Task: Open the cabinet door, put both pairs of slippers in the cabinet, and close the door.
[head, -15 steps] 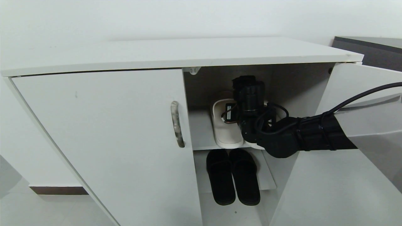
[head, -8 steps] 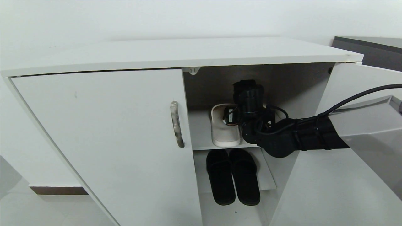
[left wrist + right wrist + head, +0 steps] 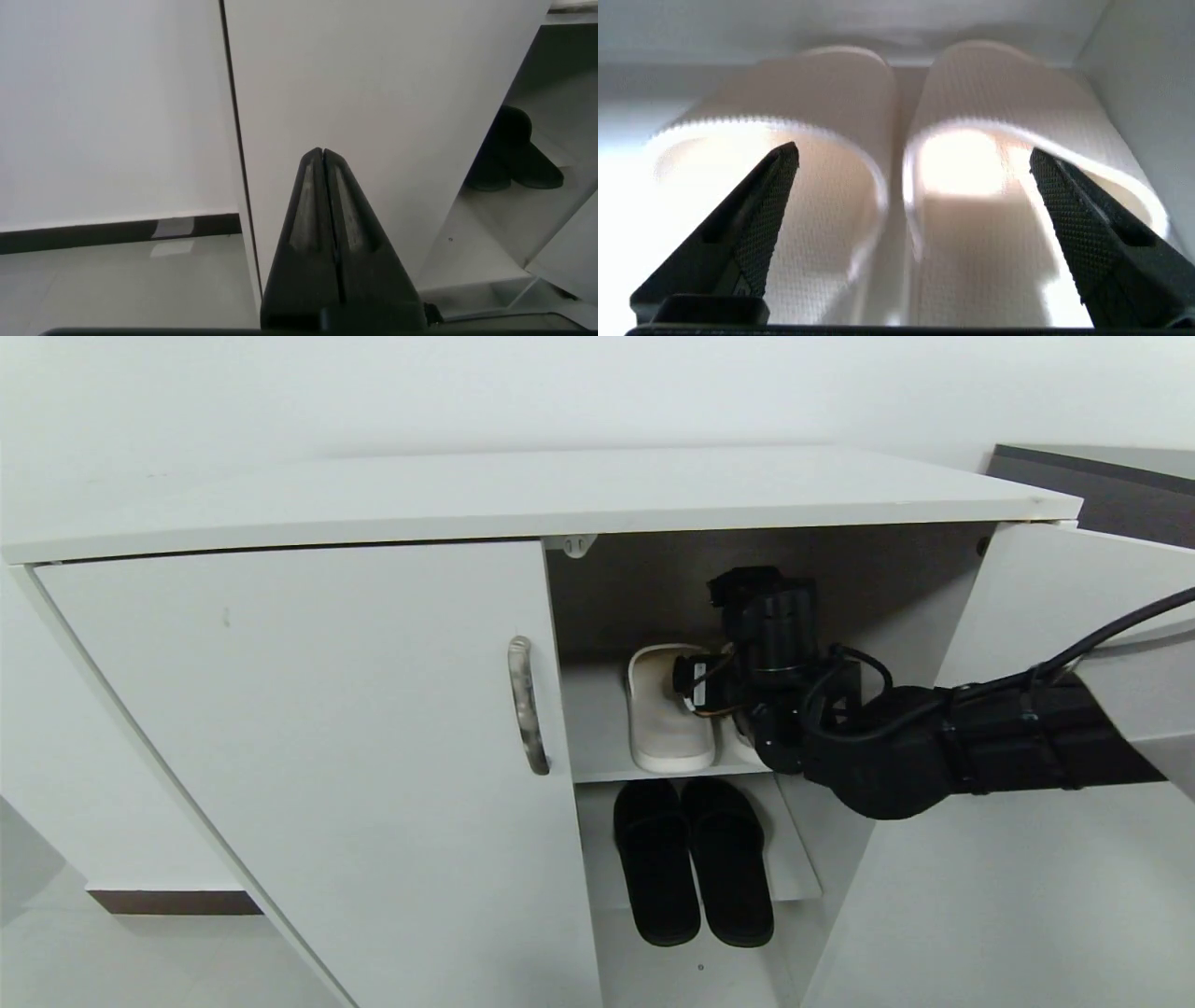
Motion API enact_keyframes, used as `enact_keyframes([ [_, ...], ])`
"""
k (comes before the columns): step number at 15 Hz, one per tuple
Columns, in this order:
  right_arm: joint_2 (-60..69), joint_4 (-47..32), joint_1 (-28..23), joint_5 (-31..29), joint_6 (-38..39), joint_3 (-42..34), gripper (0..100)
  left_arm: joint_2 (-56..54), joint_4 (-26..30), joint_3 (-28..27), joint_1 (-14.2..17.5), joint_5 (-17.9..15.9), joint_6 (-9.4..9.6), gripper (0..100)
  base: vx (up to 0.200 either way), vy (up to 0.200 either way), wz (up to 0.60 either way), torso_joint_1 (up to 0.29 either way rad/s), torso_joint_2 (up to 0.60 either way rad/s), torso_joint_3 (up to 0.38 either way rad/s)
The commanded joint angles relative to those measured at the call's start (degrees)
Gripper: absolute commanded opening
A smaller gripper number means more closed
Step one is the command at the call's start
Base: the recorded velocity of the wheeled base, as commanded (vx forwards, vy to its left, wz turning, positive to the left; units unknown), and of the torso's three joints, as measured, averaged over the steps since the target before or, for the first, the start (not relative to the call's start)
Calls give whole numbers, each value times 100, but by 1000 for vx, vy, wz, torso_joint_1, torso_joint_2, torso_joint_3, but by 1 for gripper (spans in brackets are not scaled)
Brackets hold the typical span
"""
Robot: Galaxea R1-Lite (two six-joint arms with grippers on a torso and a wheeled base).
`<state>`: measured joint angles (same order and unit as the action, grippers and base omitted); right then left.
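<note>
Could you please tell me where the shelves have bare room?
Upper shelf: a bare strip between the closed door and the white slippers. Lower shelf: a strip right of the black slippers. Crowded around the right pincer.

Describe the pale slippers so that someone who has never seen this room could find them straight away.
Find the white cabinet, whose right door stands open. Inside that open half, the cream slippers lie side by side on the upper shelf. The black slippers sit on the shelf below, so the cream pair is the higher and the only light-coloured one.
</note>
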<state>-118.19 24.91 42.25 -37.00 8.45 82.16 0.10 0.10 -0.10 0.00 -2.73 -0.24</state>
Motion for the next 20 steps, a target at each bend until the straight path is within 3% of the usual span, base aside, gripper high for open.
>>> enact_keyframes([
  [1,824,-3,240,123,113,-728,100,-1,-1,1,0,1,-2,0,0,0,0,0,0,0],
  [6,1694,14,547,430,342,-1818,100,-1,-1,1,-9,1,-2,0,0,0,0,0,0,0],
  [9,2458,14,846,1063,386,-2671,100,-1,-1,1,0,1,-2,0,0,0,0,0,0,0],
  [18,2617,252,1066,1467,474,-3268,100,-1,-1,1,0,-8,7,0,-200,0,0,0,1,3],
  [19,2617,260,1066,1467,474,-3321,0,-1,-1,1,0,-8,7,0,-200,0,0,-2,2,-2],
  [20,2617,260,1066,1467,509,-3347,0,-1,-1,1,-9,-8,7,0,-200,0,0,2,-2,7],
])
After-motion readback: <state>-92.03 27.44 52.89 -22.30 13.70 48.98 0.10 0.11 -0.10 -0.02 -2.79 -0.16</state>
